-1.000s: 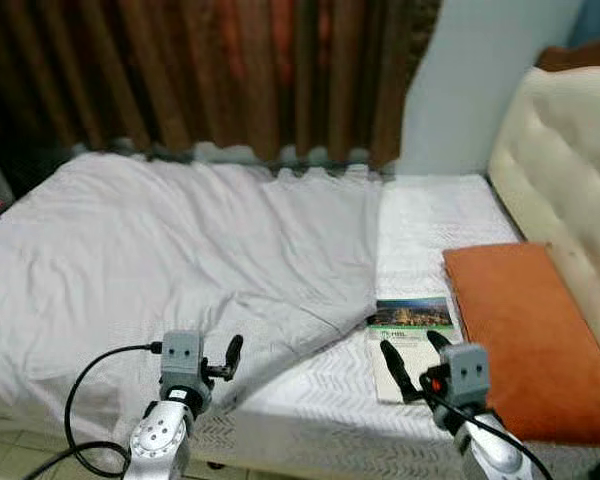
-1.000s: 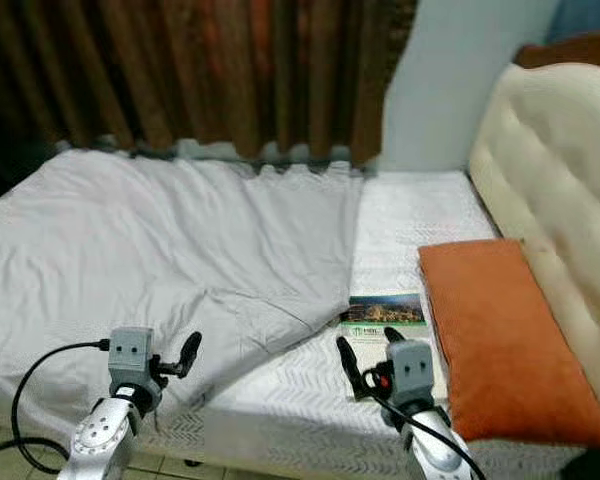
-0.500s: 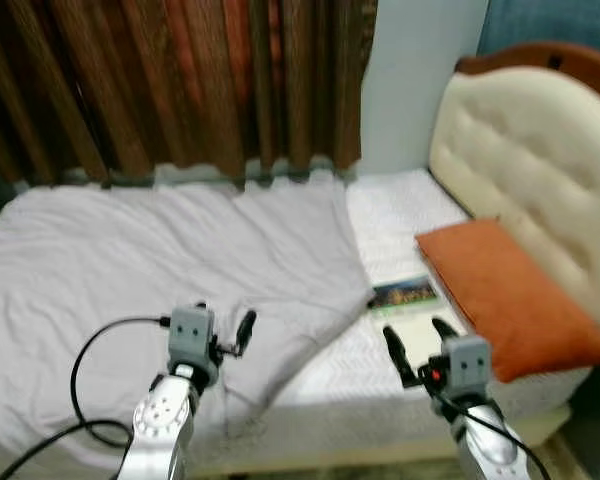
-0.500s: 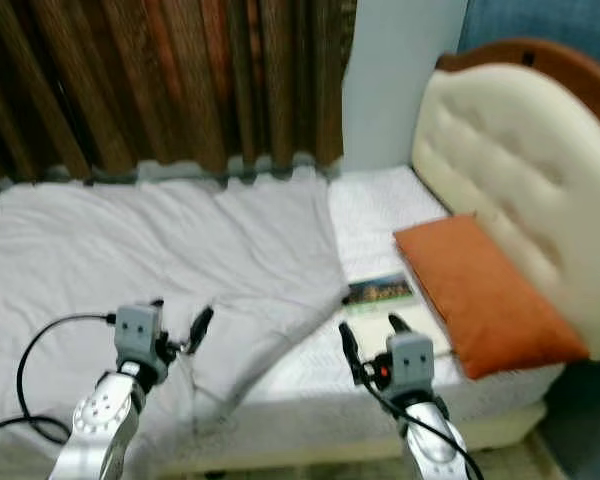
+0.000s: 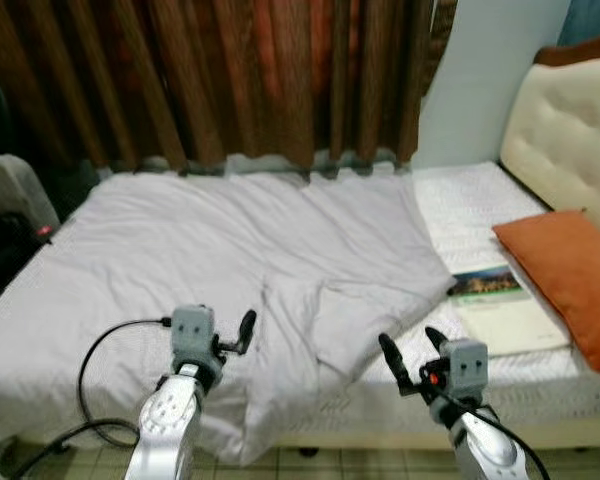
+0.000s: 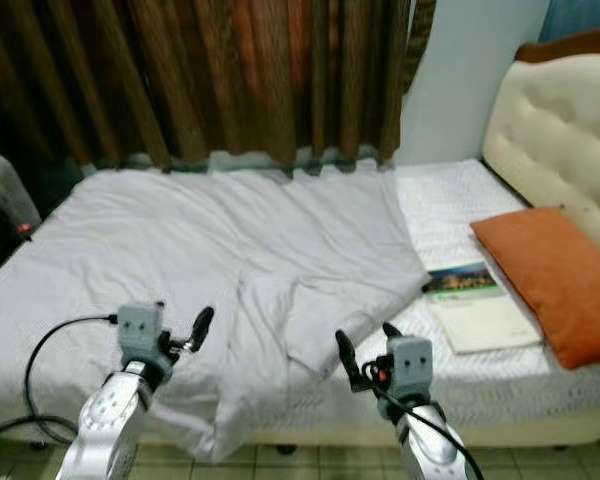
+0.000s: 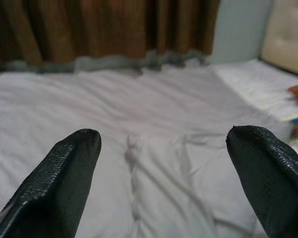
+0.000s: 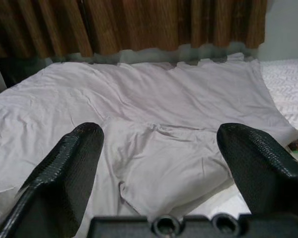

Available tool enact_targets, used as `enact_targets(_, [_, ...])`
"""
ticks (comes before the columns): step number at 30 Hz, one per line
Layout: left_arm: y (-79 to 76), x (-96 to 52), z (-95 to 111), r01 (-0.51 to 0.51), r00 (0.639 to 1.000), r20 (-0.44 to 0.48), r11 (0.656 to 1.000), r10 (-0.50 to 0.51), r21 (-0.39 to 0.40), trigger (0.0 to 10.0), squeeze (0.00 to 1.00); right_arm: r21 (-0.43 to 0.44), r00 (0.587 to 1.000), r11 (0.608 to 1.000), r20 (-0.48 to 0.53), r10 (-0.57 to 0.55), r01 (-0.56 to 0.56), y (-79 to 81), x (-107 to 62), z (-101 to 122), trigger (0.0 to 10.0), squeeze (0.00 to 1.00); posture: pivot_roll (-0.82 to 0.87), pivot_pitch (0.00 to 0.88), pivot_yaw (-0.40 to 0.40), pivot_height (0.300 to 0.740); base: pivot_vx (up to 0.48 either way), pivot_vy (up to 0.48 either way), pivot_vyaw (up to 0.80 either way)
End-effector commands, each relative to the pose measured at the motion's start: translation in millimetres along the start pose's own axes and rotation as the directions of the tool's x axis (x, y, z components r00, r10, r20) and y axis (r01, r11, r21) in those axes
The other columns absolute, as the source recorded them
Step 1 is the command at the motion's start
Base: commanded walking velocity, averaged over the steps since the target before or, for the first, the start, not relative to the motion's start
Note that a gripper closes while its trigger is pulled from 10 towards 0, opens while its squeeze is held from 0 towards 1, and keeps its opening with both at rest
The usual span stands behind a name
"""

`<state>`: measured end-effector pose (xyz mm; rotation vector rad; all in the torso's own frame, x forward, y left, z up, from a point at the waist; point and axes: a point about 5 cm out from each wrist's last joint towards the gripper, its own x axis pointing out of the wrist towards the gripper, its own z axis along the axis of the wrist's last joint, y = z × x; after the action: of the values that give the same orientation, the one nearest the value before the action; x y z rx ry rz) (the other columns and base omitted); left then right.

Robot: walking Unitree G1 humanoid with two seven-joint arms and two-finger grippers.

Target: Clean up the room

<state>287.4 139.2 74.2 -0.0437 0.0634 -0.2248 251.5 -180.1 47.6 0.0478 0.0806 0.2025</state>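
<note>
Ahead of both grippers, the rumpled sheet (image 5: 230, 250) lay across the bed (image 5: 480, 195), its folded flap (image 5: 355, 325) nearer the right gripper (image 5: 412, 355). Both right and left gripper (image 7: 164, 163) fingers stood wide open, empty.

Open air over the rumpled sheet (image 5: 230, 250) at 12 o'clock; book (image 5: 495, 305) and pillow (image 5: 570, 270) crowd the bed (image 5: 460, 195) at 2 o'clock.

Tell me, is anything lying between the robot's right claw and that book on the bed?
Nothing visible blocks it. The right gripper, open, hovers at the bed's near edge. The book lies farther right on bare white mattress, beside the orange pillow; the grey blanket's corner stops just short of it.
</note>
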Motion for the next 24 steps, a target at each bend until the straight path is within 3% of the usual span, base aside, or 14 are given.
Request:
enact_targets(1, [-4.6,5.1,4.8,0.017,1.0,0.003,1.0,-0.017,0.006,10.0,0.0,-0.013,1.0,1.0,0.006,-0.011,0.011,-5.3,2.9,3.4,10.0,0.0,-0.04,0.0,0.06,0.74,0.465,0.0,0.0])
enact_targets(16, [-6.8,10.4,-3.0,0.052,0.997,-0.058,0.998,-0.051,0.018,10.0,0.0,-0.029,1.0,1.0,-0.009,-0.001,0.001,-6.3,0.3,1.2,10.0,0.0,-0.06,0.0,0.063,0.74,0.466,0.0,0.0])
enact_targets(21, [-5.3,11.6,-4.3,0.04,0.997,-0.065,0.999,-0.04,0.001,10.0,0.0,-0.046,1.0,0.999,-0.023,0.004,-0.005,-7.8,0.5,-0.1,10.0,0.0,-0.06,0.0,0.059,0.74,0.466,0.0,-0.8])
enact_targets(24, [-1.1,11.1,-6.7,-0.014,0.997,-0.074,1.0,0.014,0.001,10.0,0.0,-0.057,1.0,0.998,-0.02,0.008,-0.009,-8.4,0.5,0.5,10.0,0.0,-0.06,0.0,0.055,0.74,0.46,0.0,0.0])
